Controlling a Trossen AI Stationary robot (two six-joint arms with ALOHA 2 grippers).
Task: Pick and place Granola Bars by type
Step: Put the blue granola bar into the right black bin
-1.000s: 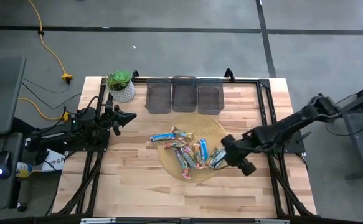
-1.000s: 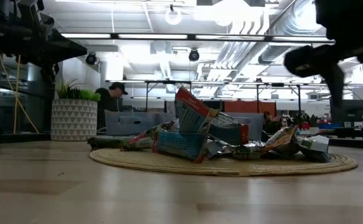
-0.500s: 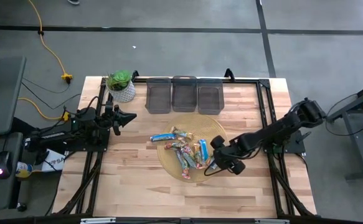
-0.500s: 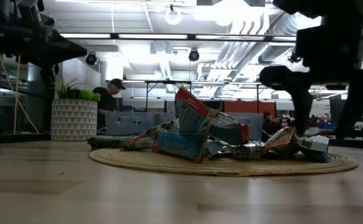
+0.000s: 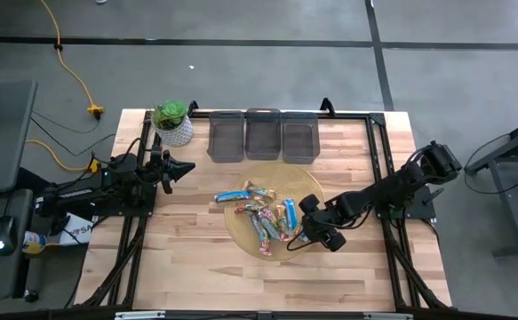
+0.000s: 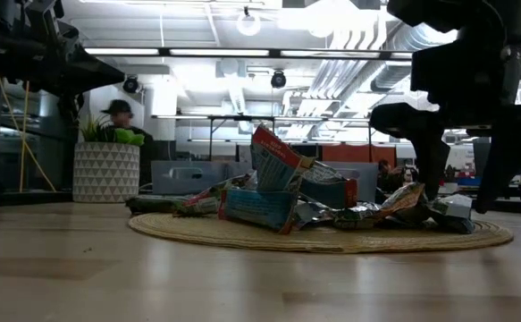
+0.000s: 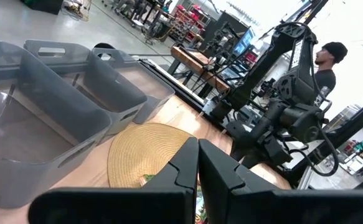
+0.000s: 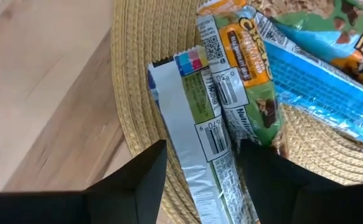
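Granola Bars (image 5: 266, 213) heap on mat; right tool (image 8: 200, 163) straddles one, open, seemingly ungripped; left tool (image 7: 198, 163) closed

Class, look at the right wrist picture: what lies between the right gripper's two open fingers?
One granola bar, back side up with its barcode showing, lies between the right gripper's fingers on the woven mat. A green-wrapped bar lies right beside it.

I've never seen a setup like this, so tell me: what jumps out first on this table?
A heap of shiny granola bars on a round woven mat mid-table catches the eye. The right gripper is down at the mat's right edge, fingers open around a silver-backed bar. Three grey bins line the far edge beside a potted plant, and the left gripper waits shut at the left side.
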